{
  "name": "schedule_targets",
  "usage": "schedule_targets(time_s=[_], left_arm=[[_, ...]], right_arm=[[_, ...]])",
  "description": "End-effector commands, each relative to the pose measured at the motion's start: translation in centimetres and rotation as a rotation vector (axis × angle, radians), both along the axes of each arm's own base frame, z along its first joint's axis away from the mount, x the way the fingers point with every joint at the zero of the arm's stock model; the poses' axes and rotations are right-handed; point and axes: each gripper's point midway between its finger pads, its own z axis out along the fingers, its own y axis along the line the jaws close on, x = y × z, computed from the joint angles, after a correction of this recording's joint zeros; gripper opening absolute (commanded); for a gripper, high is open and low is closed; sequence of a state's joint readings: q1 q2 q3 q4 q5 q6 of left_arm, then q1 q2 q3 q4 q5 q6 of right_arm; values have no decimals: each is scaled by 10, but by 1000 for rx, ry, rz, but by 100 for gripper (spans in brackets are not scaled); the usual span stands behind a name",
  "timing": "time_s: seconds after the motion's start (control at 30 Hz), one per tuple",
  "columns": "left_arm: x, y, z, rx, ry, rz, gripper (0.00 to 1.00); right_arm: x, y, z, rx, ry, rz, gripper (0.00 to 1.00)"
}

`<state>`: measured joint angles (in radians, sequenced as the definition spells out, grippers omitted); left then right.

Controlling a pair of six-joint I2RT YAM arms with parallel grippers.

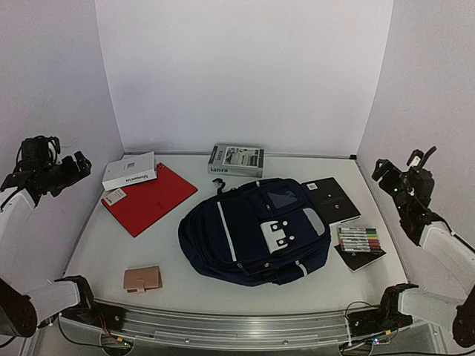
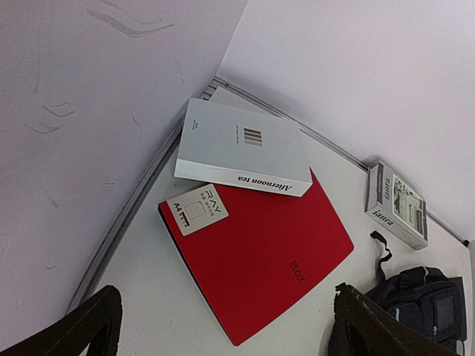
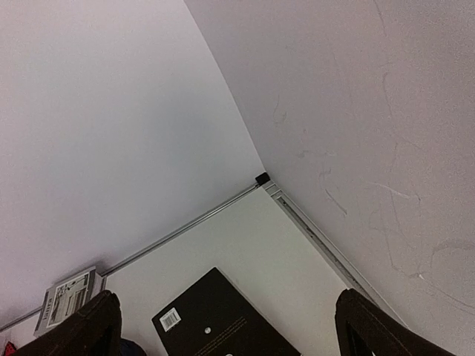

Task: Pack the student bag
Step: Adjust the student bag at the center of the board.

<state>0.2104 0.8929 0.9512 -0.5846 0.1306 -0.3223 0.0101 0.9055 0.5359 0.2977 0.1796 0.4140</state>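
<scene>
The navy-blue student bag (image 1: 252,231) with a white stripe and a light grey front flap lies flat at the table's middle; its top corner shows in the left wrist view (image 2: 430,300). A red notebook (image 1: 148,197) with a white book (image 1: 129,171) on its far corner lies left of the bag; both show in the left wrist view, the notebook (image 2: 260,252) and the book (image 2: 241,148). A black book (image 1: 332,199) lies right of the bag, also in the right wrist view (image 3: 215,319). My left gripper (image 1: 74,167) is raised at far left, open and empty. My right gripper (image 1: 386,174) is raised at far right, open and empty.
A grey boxed book (image 1: 236,160) lies at the back, also in the left wrist view (image 2: 395,204). A pack of coloured markers (image 1: 359,239) sits on a black pad at right. A small tan wallet (image 1: 142,279) lies front left. White walls enclose the table.
</scene>
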Motion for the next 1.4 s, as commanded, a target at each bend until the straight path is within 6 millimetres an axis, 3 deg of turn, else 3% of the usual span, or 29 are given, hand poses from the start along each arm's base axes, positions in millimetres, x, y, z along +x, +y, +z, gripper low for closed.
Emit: schedule_targets(time_s=[0.0,0.13,0.3,0.4,0.53,0.6,0.7,0.9,1.07,1.17,1.37], left_arm=[[7,4,7,-45,-7,39,100],[4,15,-7,-67,58,127,100],[5,-8,-14,-145,46,30,100],[3,-36,-38,-259,63,-38,100],[1,-91,-80,-378,144,-136,100],[2,-125,-92,-428,167,-212,100],[3,-159,-106,-485,187,-283,100],[-4,-224,-127,-593,255,-417,100],[-9,-256,-152,-613,317,-449,100],[-7,-276,-165,-639,354,-477,97],[2,-303,-194,-635,430,-506,74]], right_arm=[[12,19,20,-30,-16,113,98],[23,29,15,-37,42,179,98],[34,55,8,-25,110,325,98],[36,78,-4,-15,168,404,98],[35,122,-28,-19,278,507,98],[33,150,-44,-38,343,567,98],[30,176,-73,-35,448,633,98],[26,193,-144,14,670,656,98],[8,199,-191,43,814,674,96],[-2,207,-201,70,851,698,89],[-24,225,-208,123,885,742,62]])
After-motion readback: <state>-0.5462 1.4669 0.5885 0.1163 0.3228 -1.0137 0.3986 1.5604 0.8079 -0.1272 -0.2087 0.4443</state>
